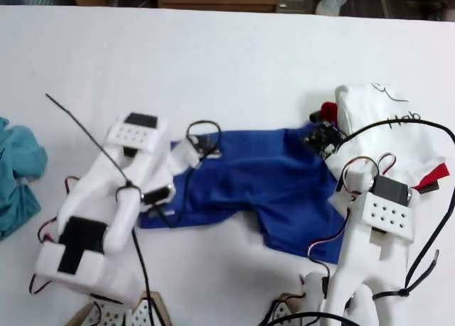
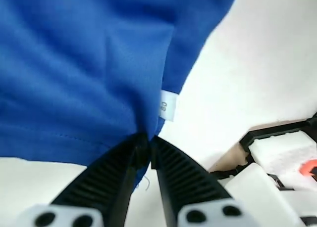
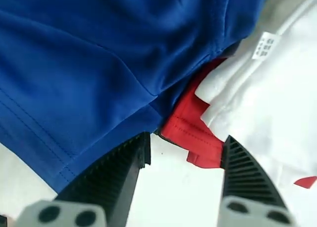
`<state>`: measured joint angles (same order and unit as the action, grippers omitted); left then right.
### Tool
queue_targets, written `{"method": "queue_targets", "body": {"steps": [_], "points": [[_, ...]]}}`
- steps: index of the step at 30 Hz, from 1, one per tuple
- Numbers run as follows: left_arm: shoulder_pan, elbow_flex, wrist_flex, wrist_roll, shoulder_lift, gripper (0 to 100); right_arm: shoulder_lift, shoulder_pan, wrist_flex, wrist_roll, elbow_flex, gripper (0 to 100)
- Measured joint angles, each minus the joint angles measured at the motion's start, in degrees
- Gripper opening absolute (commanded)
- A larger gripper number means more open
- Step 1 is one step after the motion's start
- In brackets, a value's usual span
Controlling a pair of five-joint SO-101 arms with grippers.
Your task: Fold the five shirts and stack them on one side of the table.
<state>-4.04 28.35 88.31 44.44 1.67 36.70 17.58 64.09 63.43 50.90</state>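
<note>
The right gripper (image 3: 187, 144) hangs with its black ribbed fingers (image 3: 116, 177) spread wide apart above the white table (image 3: 173, 197). A blue shirt (image 3: 99, 64) lies rumpled, its stitched hem running beside one finger. A red garment (image 3: 190, 133) pokes out between the blue shirt and a white shirt (image 3: 267, 98), its edge in the gap between the fingertips. The white shirt overlaps the red and carries a small label (image 3: 263, 45).

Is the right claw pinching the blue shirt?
No, the right gripper stands wide open at the edge of the blue shirt, clamped on nothing.
</note>
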Motion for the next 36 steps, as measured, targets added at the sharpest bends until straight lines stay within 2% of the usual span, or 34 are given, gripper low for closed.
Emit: {"method": "queue_targets", "body": {"steps": [4,14,16,21,26,29,36], "points": [[-1.5,4.8,-1.8,0.0,-4.0,4,0.0,0.0,0.0,0.0,0.1,23.3],[-4.0,7.6,-3.2,-1.6,-9.6,4,0.0,0.0,0.4,0.0,3.2,23.3],[-4.0,9.8,-5.5,-1.6,-9.6,7,0.0,0.0,0.4,0.2,5.0,23.3],[-4.2,15.5,-11.9,-2.8,-9.6,22,0.0,0.2,0.7,2.7,7.2,23.3],[-4.0,15.9,-12.3,-4.2,-10.3,31,0.0,0.2,5.0,3.9,6.7,23.3],[-2.7,14.4,-9.8,-4.2,-10.3,31,0.0,-0.8,9.5,8.7,6.2,23.3],[3.3,6.4,-3.5,-3.5,-10.3,31,5.2,-0.8,17.1,28.4,6.2,23.4]]}}
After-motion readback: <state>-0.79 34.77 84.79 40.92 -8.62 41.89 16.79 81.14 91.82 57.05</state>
